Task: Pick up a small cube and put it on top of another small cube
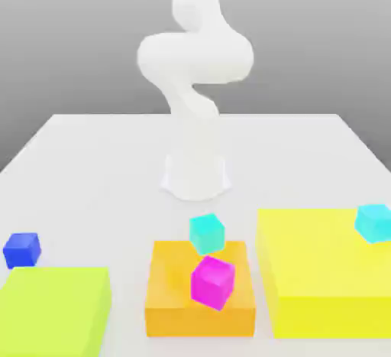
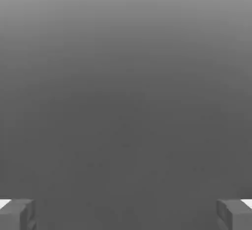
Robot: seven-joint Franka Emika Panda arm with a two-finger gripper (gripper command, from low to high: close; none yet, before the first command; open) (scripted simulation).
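The claw [image 2: 126, 215] hangs wide open, empty; it should straddle the small matte deep-blue cube [image 1: 22, 250] squarely.

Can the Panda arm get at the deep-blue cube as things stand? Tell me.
Probably yes: the gripper is open and empty, and nothing sits on the deep-blue cube, though the lime block lies close by.

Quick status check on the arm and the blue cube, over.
Gripper open, nothing held. Blue cube by the green block, exterior view's left. Magenta cube over the orange block. Not stacked yet.
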